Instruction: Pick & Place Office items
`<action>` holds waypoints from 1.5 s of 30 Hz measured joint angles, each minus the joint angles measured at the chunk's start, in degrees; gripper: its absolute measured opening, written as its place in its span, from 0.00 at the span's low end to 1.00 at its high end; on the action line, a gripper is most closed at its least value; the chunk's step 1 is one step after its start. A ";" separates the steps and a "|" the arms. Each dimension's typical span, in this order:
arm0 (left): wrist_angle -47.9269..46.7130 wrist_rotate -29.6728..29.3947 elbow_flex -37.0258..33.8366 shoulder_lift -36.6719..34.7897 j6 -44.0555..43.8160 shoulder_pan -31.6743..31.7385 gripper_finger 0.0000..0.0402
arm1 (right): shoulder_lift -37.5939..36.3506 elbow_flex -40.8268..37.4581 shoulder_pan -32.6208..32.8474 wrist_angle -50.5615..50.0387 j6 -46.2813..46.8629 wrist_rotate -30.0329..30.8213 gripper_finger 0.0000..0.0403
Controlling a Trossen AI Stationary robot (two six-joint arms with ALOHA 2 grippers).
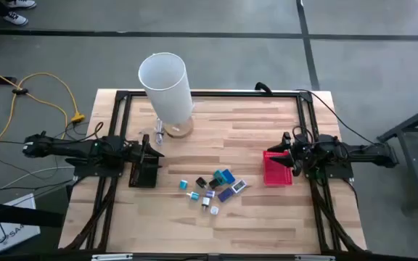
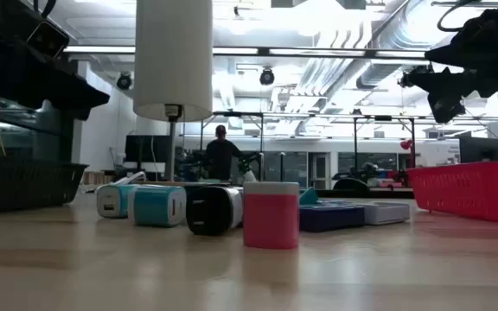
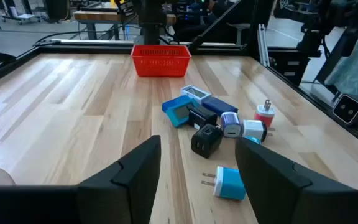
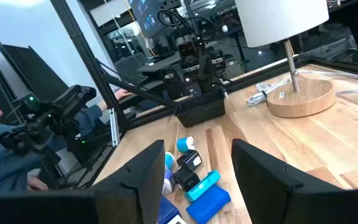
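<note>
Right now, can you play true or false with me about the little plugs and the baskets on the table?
1. The red basket is full of plugs. False: it looks empty.
2. The little plugs lie in a bunch mid-table. True.
3. The left gripper is squeezing a plug. False: it is open, holding nothing.
4. The white lamp stands on a wooden base. True.
5. The right gripper hovers by the red basket. True.
</note>
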 joint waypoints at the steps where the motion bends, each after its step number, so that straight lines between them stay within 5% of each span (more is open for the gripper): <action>1: 0.00 0.00 0.00 0.00 -0.02 0.00 0.50 | 0.00 0.01 0.00 0.00 0.00 0.00 0.43; 45: 1.70 -1.45 0.00 0.00 0.06 -0.02 0.50 | -0.02 0.00 0.00 -0.01 0.00 0.01 0.43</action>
